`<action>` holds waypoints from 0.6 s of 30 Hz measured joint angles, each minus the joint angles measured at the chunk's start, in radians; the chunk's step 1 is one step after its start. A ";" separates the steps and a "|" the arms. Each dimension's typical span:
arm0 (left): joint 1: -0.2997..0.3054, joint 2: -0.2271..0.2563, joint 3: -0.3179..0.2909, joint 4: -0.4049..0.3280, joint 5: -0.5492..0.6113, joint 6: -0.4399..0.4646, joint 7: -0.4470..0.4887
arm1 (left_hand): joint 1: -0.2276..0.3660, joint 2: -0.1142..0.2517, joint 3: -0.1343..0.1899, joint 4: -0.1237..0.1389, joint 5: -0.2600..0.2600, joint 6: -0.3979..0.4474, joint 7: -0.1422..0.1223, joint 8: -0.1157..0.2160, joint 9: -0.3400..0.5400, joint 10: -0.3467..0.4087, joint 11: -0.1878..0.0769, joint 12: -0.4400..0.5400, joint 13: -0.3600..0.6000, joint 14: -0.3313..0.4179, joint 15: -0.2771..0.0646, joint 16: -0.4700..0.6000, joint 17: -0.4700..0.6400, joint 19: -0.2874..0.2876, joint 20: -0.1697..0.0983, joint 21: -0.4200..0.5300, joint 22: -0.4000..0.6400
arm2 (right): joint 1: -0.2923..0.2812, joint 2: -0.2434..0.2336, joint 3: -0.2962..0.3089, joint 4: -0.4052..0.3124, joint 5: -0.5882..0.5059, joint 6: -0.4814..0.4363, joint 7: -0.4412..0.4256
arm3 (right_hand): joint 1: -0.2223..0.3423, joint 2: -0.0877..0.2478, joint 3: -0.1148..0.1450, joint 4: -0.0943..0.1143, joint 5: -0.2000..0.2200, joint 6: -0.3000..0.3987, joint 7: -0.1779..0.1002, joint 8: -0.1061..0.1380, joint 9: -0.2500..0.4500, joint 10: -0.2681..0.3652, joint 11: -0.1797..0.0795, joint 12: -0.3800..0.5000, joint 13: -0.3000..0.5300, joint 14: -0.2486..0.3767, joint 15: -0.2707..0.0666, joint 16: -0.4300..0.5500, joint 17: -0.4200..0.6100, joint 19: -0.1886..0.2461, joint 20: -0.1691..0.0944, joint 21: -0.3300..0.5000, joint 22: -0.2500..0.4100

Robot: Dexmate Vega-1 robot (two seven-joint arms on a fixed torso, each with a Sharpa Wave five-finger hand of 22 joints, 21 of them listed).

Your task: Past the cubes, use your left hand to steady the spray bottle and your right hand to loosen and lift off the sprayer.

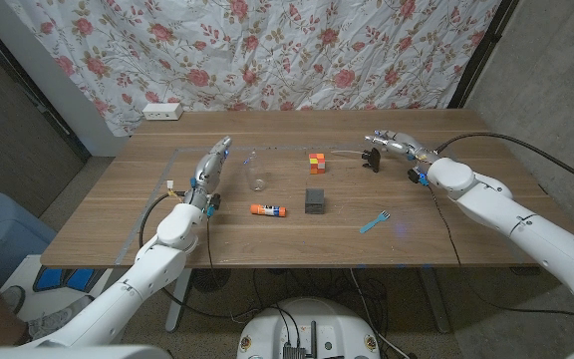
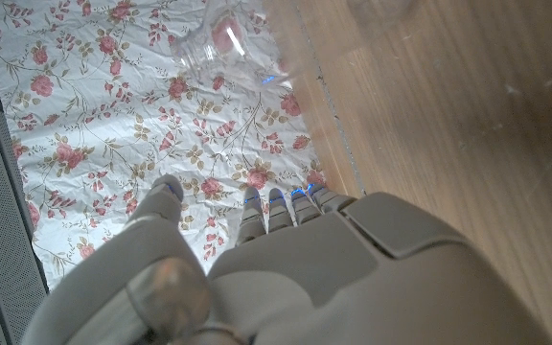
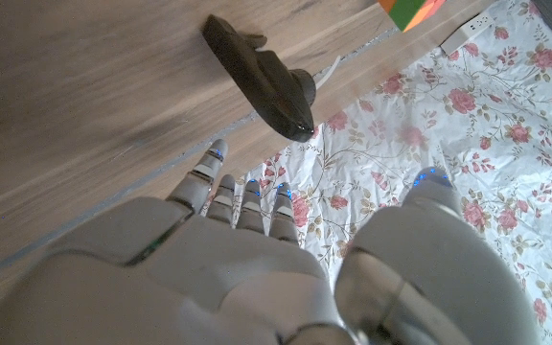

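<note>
Sprayer [image 1: 371,159] already off, lying by the empty, spread right hand [image 1: 395,145] — the left hand [image 1: 210,166], also spread, stands beside the faint clear bottle [image 1: 255,170]; probably both withdraw next.

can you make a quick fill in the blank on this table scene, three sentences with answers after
1. The black sprayer lies on the table, already ____ the clear bottle.
2. The glue stick has an ____ cap.
3. The dark cube sits ____ to the robot than the multicoloured cube.

Missing words: off; orange; nearer
</note>
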 measured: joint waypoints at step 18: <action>-0.077 -0.040 0.013 0.112 -0.023 -0.054 -0.075 | -0.013 0.013 0.008 0.008 0.000 0.004 0.004 0.000 0.000 0.000 0.000 0.000 0.000 0.009 0.000 0.000 0.000 0.009 -0.002 0.000 0.000 | -0.046 0.084 0.054 0.077 0.103 0.159 -0.048 | -0.131 0.054 -0.030 0.067 -0.011 -0.061 -0.014 -0.005 -0.005 0.012 -0.012 0.003 -0.005 0.060 -0.017 0.023 -0.022 -0.003 -0.015 0.000 0.000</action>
